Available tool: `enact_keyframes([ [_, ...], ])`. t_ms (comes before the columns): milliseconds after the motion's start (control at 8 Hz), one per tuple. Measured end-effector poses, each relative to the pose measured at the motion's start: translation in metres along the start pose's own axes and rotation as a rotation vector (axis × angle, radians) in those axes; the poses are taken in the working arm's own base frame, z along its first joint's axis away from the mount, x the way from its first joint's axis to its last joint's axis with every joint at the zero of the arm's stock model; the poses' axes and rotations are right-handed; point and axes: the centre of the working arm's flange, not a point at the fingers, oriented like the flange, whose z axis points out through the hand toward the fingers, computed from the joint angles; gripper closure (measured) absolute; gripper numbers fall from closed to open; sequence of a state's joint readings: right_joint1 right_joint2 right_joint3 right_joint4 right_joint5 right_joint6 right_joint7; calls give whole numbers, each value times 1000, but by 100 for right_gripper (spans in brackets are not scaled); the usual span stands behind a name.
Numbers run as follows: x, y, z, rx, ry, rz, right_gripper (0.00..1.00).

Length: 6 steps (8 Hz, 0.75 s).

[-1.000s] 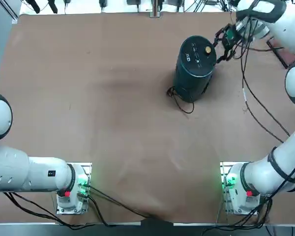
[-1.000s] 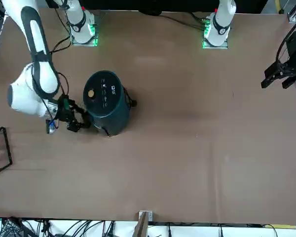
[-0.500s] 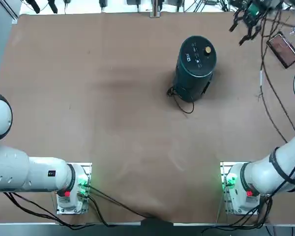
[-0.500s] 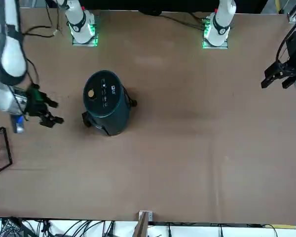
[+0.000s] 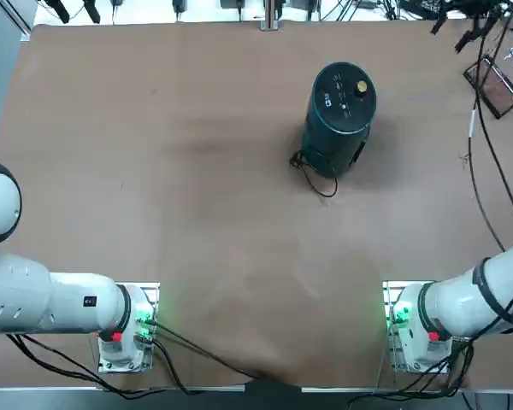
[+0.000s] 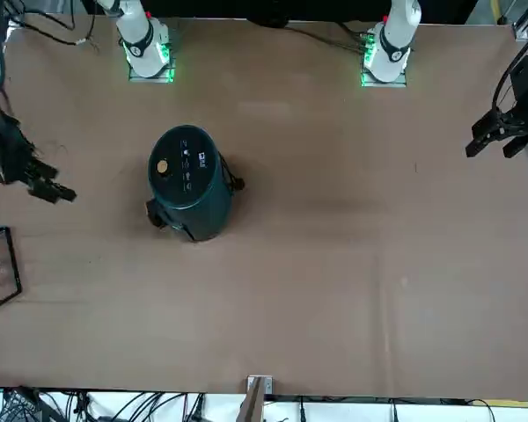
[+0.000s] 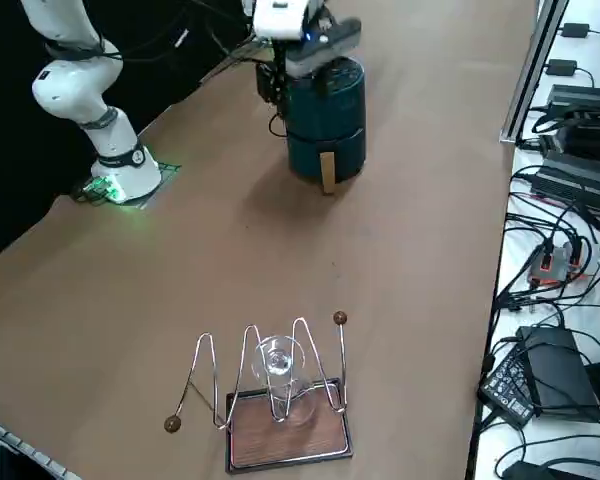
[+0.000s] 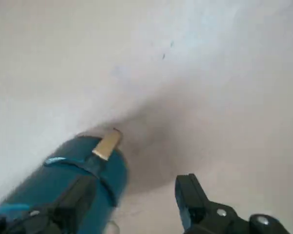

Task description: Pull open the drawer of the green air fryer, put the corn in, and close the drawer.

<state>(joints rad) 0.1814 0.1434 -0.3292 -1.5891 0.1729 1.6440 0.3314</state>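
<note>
With twelve o'clock pointing away from the arms' bases, the green air fryer, a dark teal, near-black cylinder with a flat round lid, stands on the brown table, above and right of its middle. Its small gold knob sits toward two o'clock on the lid, beside white markings. Low on the fryer's wall, the tan, block-shaped handle lies close against the body; the drawer looks closed. A thin black cord loops out toward six o'clock.

The right gripper, black, hangs at about two o'clock from the fryer, apart from it, its two fingers spread wide. Between two and three o'clock, farther out, lies a brown rectangular tray with a black rim; over and beside it stands a bent metal wire rack with round brown wooden ends, around a clear glass.
</note>
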Motion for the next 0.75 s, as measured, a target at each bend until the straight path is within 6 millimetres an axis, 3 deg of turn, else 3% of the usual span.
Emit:
enact_keyframes([
  [375, -18, 18, -48, -37, 90, -201, 0],
  [750, -36, 2, -76, -23, 122, -251, 0],
])
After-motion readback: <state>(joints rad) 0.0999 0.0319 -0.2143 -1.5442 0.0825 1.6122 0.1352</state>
